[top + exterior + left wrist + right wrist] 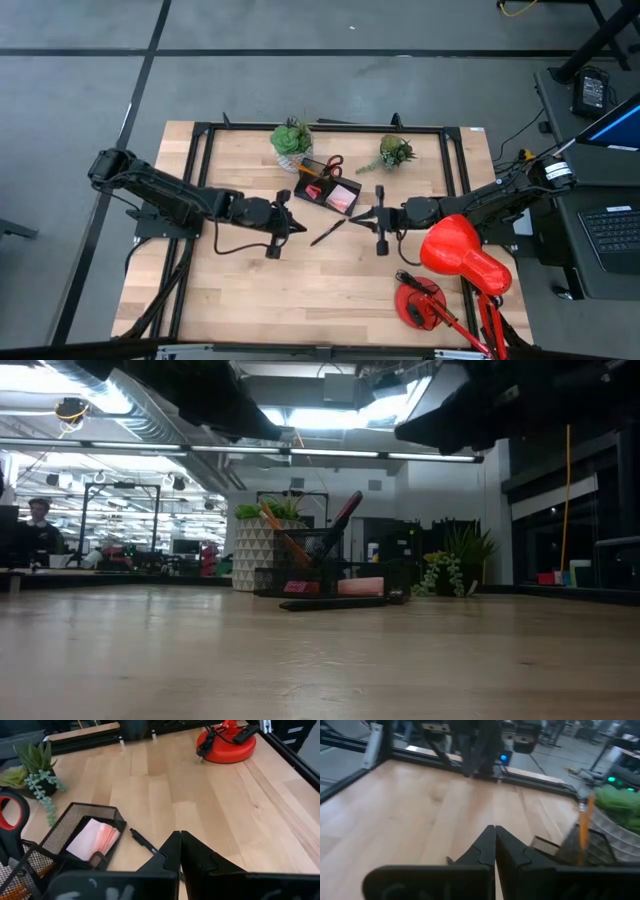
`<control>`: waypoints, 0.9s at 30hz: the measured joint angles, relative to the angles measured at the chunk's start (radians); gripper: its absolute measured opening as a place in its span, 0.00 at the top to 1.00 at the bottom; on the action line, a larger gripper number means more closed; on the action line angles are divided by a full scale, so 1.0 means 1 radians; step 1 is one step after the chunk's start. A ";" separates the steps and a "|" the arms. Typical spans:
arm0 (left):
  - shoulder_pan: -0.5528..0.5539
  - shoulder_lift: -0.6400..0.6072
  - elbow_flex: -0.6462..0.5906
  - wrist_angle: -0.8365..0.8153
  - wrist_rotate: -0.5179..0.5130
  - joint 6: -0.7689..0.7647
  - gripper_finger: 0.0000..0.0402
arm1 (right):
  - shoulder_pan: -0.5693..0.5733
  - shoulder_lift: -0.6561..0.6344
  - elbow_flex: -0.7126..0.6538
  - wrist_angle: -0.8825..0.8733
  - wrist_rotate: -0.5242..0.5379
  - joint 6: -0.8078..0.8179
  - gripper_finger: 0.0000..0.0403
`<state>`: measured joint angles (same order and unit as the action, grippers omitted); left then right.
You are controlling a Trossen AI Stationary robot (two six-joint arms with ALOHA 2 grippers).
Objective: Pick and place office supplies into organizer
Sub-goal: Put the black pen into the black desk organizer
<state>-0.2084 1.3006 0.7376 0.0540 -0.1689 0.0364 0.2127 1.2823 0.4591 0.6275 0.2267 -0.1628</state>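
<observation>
A black pen (328, 232) lies flat on the wooden table (300, 290), just in front of the organizer (327, 188). Its long axis runs diagonally, one end towards the organizer's low tray, the other towards the table's front. It is slim and dark. The left gripper (299, 226) and the right gripper (357, 218) hang on either side of it, both with fingers pressed together, holding nothing.

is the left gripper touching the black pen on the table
Apart. In the high view the shut left gripper stops short of the black pen, with bare table between them.
</observation>
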 joint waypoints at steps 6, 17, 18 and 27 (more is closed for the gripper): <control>-0.017 0.000 0.000 0.000 -0.021 0.002 1.00 | 0.000 0.000 0.000 0.012 -0.032 -0.003 0.98; -0.020 0.074 0.000 0.111 -0.015 0.029 0.99 | 0.000 0.000 0.000 0.011 -0.067 0.047 0.98; -0.019 0.092 0.001 0.112 -0.014 0.031 0.99 | 0.000 0.000 0.000 0.011 -0.067 0.053 0.98; -0.019 0.223 0.045 0.048 -0.019 -0.083 0.97 | 0.000 0.000 0.000 0.003 -0.067 0.049 0.98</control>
<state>-0.2276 1.5240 0.7821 0.1019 -0.1877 -0.0467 0.2131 1.2823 0.4591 0.6304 0.1600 -0.1143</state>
